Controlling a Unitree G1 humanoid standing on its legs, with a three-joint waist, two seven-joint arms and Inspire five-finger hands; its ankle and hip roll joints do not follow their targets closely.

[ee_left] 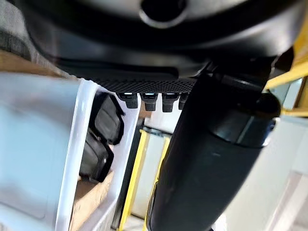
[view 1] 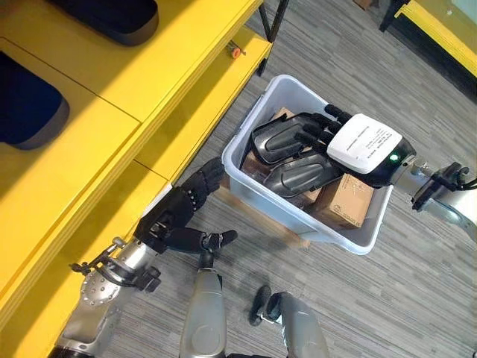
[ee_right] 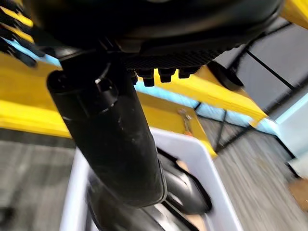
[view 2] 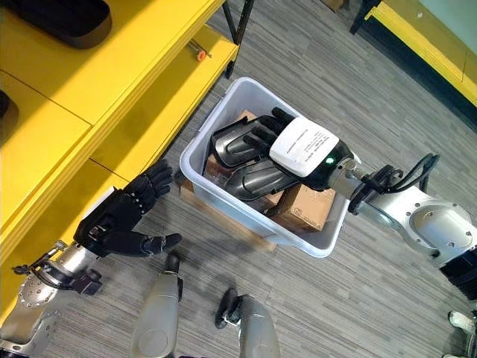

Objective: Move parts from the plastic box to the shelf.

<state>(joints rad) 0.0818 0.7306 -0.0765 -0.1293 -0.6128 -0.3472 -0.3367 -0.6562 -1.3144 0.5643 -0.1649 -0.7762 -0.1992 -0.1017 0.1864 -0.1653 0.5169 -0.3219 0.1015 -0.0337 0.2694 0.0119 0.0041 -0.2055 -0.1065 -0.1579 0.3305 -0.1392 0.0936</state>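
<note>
While the right hand (view 2: 302, 149) lays straight fingers over the black moulded parts (view 2: 253, 175) inside the white plastic box (view 2: 203, 145), the left hand (view 2: 123, 212) hovers open beside the yellow shelf (view 2: 141, 89).

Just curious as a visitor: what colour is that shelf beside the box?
Bright yellow; the shelf shows best in the left eye view.
</note>
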